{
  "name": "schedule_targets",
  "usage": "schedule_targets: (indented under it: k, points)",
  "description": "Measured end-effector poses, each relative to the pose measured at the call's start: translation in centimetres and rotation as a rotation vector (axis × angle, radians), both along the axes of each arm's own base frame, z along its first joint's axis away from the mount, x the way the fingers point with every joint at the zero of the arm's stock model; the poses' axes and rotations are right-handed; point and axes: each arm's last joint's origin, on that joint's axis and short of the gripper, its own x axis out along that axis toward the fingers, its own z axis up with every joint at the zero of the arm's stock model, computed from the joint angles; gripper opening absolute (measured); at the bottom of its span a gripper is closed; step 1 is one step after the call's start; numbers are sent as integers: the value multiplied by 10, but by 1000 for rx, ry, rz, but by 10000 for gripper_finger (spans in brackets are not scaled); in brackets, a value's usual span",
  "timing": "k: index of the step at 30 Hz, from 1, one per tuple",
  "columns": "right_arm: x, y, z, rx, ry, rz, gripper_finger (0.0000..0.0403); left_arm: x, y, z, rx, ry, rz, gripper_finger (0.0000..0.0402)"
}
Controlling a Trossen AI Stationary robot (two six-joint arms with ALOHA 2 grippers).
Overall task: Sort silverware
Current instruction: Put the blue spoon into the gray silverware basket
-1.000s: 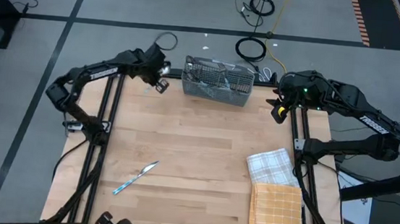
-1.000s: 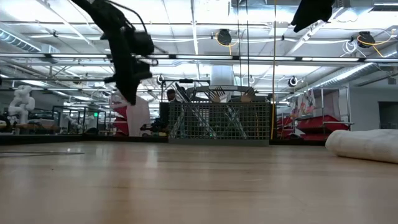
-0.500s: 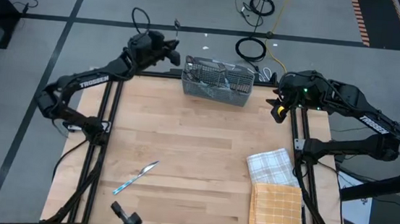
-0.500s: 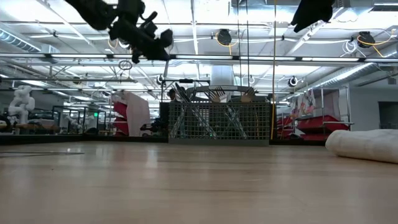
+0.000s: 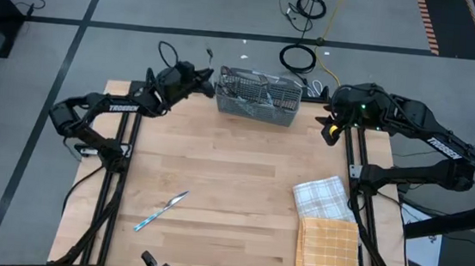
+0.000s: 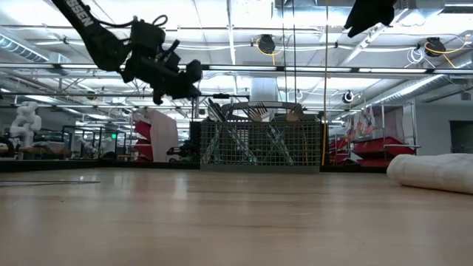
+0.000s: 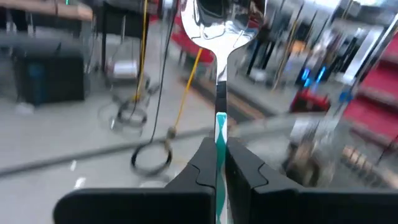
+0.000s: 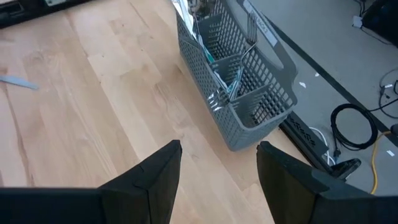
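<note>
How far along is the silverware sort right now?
Mostly done: many pieces already stand in the caddy. In hand: the left gripper is shut on a spoon, raised beside the caddy's left end. Left: one knife lies on the table. The right gripper waits open by the caddy's right end.
</note>
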Motion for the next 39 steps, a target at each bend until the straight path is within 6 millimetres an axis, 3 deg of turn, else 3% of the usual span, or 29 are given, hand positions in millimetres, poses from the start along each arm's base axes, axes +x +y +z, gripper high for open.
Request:
schedule_targets:
  k: [10, 24, 33, 39]
  points:
    - [1, -1, 2, -8, -23, 0, 199, 19, -11, -10, 38, -41, -64, 12]
    - [1, 0, 1, -4, -21, -1, 199, 32, -5, -34, 31, -41, -49, 12]
    - [1, 0, 1, 4, -23, -3, 199, 32, -6, -35, 63, 9, -89, 101]
    - [1, 0, 1, 4, -22, -4, 199, 34, -8, -35, 93, 40, -114, 116]
